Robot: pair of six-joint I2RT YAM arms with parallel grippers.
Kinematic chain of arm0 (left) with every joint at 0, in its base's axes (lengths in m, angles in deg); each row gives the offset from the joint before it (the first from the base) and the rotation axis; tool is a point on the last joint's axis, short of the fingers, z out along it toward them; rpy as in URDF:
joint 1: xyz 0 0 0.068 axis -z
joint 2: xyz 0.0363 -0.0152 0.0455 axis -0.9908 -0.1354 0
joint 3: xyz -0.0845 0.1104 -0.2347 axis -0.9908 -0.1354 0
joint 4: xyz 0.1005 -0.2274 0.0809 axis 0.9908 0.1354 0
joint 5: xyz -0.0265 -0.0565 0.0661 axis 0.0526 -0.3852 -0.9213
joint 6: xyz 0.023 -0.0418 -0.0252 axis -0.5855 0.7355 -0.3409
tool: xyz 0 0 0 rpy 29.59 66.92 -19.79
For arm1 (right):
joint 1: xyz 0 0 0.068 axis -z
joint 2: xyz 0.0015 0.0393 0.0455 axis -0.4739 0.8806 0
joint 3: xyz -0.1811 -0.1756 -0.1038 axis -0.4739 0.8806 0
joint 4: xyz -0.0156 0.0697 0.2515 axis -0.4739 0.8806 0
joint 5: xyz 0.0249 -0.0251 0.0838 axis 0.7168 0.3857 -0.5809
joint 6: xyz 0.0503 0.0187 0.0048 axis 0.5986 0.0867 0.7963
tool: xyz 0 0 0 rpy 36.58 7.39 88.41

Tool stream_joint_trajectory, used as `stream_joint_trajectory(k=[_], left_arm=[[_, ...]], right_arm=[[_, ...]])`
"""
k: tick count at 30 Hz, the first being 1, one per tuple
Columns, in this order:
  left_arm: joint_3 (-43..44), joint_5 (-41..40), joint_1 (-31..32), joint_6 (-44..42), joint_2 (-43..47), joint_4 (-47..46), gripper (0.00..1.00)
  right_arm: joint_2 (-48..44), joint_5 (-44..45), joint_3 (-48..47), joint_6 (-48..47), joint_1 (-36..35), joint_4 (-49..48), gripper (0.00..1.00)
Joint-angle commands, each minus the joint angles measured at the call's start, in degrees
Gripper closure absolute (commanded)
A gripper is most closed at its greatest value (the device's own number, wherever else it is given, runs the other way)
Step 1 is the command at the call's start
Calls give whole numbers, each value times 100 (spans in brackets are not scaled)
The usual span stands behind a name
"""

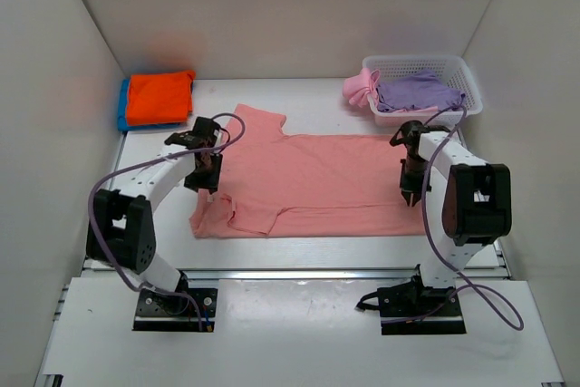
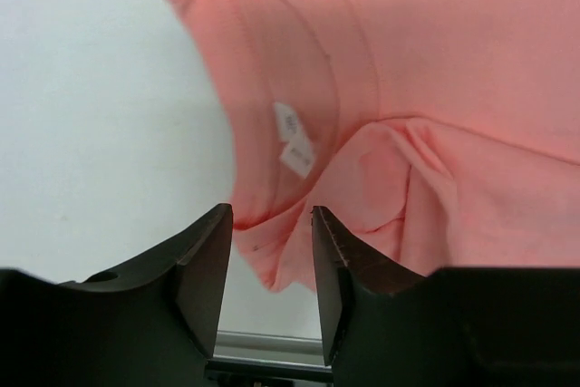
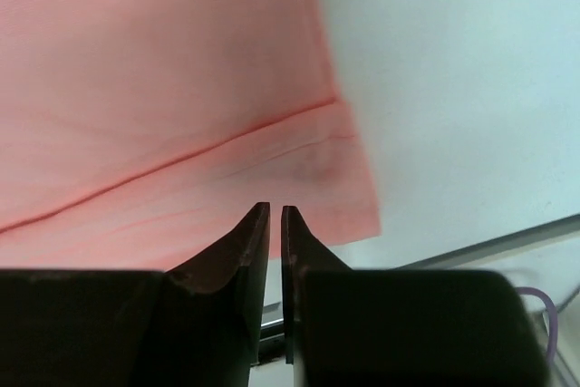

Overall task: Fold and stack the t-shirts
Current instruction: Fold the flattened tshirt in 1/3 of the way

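hovering: left claw (image 2: 270, 265) released over salmon t-shirt (image 1: 317, 183) collar | right claw (image 3: 275, 224) nearly clenched, grasping nothing, at hem

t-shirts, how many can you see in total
5: salmon-pink t-shirt spread mid-table; orange t-shirt folded on blue t-shirt, far left; lavender t-shirt and brighter pink t-shirt in the basket. More may be hidden.

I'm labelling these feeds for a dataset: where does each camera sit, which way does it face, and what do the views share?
Top external: high behind the bases, facing down and forward over the table; both arms, left gripper and right gripper show.
Left wrist: on the left arm, looking down past its parted fingers at the collar of the salmon-pink t-shirt.
Right wrist: on the right arm, looking down past nearly closed fingers at the shirt's hem corner.
Shared: all three see that shirt, spread flat.
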Motion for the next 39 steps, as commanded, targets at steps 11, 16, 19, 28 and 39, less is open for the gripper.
stream_joint_trajectory(k=[11,16,19,28,39], left_arm=[[-883,-376,385,64,-666,-262,53],[-1042,-437,359,29,-499,-209,53],[-1156,-420,358,-6,-428,-104,54],[-1367,-350,280,29,73,-8,65],[283,-262,244,-243,128,213,42]], right_arm=[[-546,-745,455,176,-484,-1038,97],[-494,-1080,869,361,-456,-1364,100],[-581,-1011,1027,510,-562,-1320,100],[-573,-808,1203,520,-491,-943,100],[-792,-1089,168,-34,-807,-538,96]])
